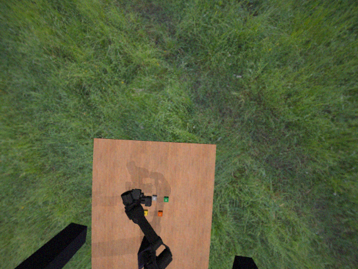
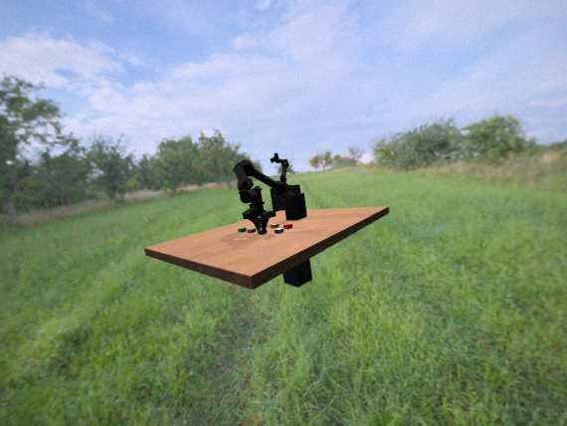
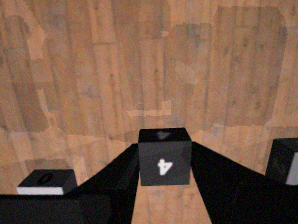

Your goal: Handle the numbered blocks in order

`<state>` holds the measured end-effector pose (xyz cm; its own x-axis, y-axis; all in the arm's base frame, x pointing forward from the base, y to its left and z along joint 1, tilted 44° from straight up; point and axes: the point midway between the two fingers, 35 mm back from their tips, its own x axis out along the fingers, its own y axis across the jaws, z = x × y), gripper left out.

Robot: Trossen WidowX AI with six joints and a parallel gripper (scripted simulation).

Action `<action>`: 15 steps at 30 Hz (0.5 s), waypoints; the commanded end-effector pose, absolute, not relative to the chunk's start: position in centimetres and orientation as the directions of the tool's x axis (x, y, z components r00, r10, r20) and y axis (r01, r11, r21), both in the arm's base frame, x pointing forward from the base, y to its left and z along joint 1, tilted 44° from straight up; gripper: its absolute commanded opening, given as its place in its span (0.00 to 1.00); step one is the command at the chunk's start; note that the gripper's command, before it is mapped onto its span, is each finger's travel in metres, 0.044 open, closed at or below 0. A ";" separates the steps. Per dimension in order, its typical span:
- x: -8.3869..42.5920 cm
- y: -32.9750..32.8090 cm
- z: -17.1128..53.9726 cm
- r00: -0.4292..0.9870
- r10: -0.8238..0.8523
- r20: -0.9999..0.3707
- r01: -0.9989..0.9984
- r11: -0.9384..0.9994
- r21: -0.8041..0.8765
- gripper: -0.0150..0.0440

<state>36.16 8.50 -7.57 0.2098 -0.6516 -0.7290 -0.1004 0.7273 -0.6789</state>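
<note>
My gripper (image 2: 262, 231) (image 3: 163, 148) points down at the table and is shut on the black block (image 3: 150, 172), which shows a white 4. A finger touches each side of it. No lift off the table can be made out. The white block (image 2: 279, 231) (image 3: 41, 191) with a 0 is at the left in the wrist view. The grey block (image 1: 154, 198) (image 2: 251, 230) (image 3: 281, 162) is cut off at the right there. The green block (image 1: 166, 199) (image 2: 242, 230), yellow block (image 1: 146, 212) (image 2: 275, 226), orange block (image 1: 160, 214) and red block (image 2: 287, 226) stand nearby, their digits unreadable.
The wooden table (image 1: 188, 176) (image 2: 328, 229) has grass beyond its edges. The white and grey blocks flank the gripper. The arm hides the black, white and red blocks in the top view. Arm shadows lie across the wood.
</note>
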 end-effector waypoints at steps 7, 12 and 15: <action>36.1 8.4 -7.6 0.209 -0.656 -0.725 -0.106 0.722 -0.684 0.46; 36.0 8.4 -7.6 0.209 -0.656 -0.725 -0.106 0.722 -0.684 0.46; 35.9 8.8 -7.2 0.209 -0.656 -0.725 -0.106 0.722 -0.683 0.46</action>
<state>36.04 8.59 -7.51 0.2091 -0.6526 -0.7283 -0.1064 0.7251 -0.6803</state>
